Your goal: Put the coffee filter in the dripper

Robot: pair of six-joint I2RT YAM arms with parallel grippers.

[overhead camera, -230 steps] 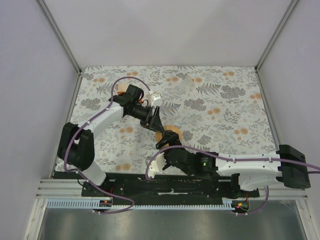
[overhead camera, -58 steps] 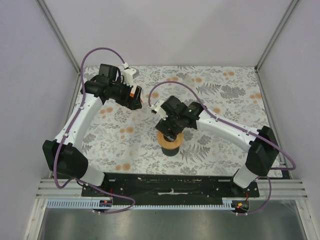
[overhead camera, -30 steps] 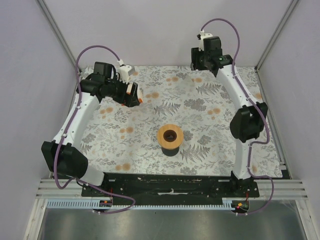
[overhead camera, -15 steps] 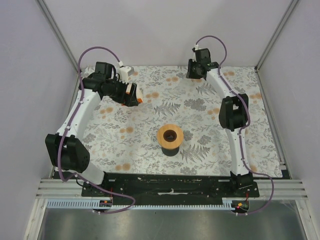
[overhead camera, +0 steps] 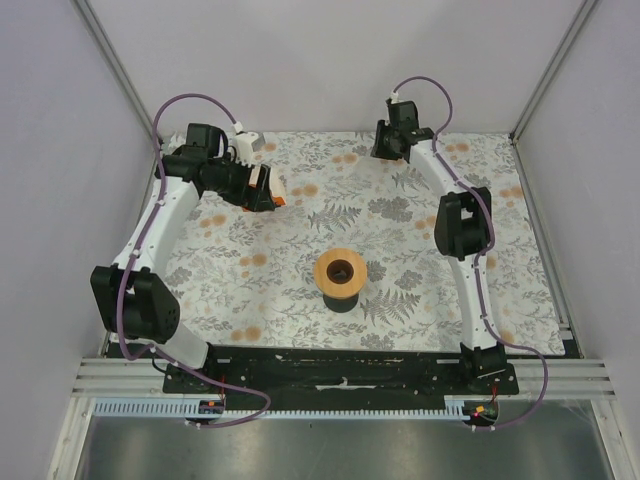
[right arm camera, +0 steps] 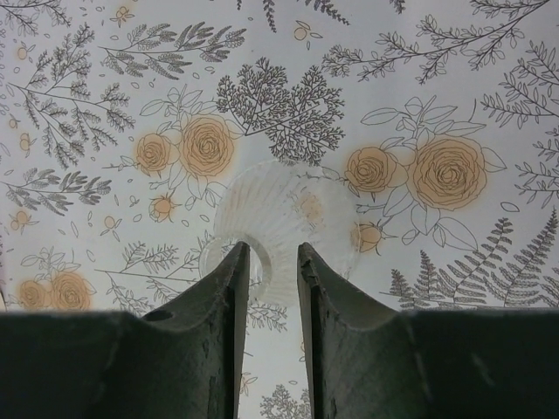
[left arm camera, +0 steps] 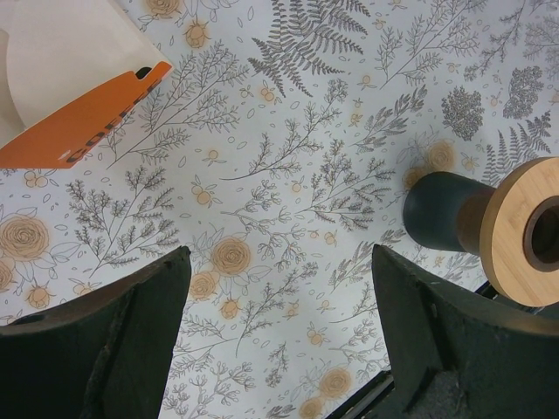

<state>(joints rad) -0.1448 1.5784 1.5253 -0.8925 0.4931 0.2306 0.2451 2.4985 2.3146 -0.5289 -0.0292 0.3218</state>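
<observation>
Logged right gripper [right arm camera: 266, 251] at far edge of table [overhead camera: 450, 250], jaws set narrow astride near rim of filter [right arm camera: 279, 223] lying just ahead, pinch not confirmable; left gripper [left arm camera: 278, 257] gaping empty, farther off; dripper [overhead camera: 340, 270] mid-table, well apart.

floral table [overhead camera: 450, 260], dripper [overhead camera: 340, 272], coffee filter [right arm camera: 288, 209], orange pack [left arm camera: 79, 131]

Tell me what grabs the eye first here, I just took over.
The orange-rimmed dripper stands alone mid-table on the floral cloth. At the far edge, the right hand straddles the rim of the thin white filter, while the left hand hangs open near an orange pack.
</observation>
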